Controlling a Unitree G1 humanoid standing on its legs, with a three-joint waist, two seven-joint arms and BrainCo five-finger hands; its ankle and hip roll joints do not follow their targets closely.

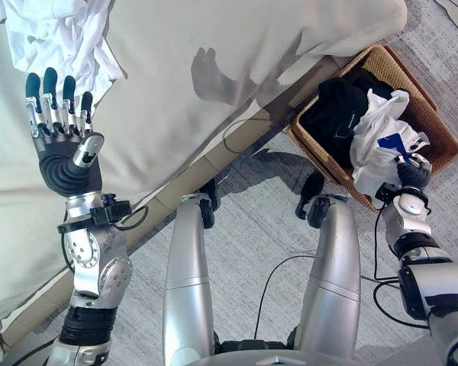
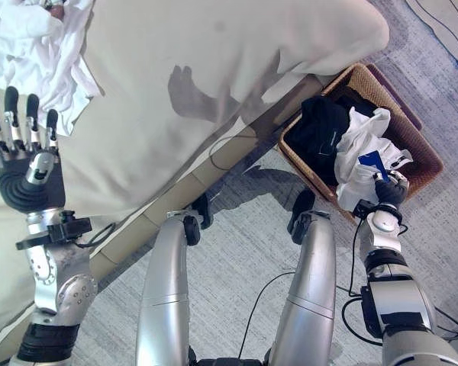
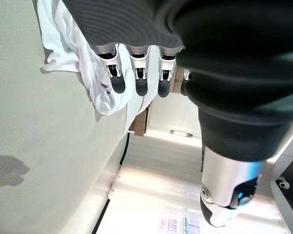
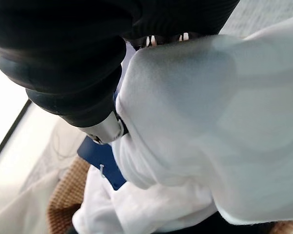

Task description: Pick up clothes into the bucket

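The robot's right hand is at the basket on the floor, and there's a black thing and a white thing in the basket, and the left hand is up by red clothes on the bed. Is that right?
Almost. The clothes by the left hand are white, not red; the left eye view shows them on the bed. The rest holds: the right hand is at the basket on the floor, with a black garment and a white garment in it.

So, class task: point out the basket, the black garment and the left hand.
basket (image 1: 398,67): left eye view, woven far rim.
black garment (image 1: 337,107): left eye view, middle of the bundle.
left hand (image 1: 63,158): left eye view, dark palm.

white clothes (image 1: 57,34), brown woven basket (image 1: 412,95), seemingly black garment (image 1: 334,114)
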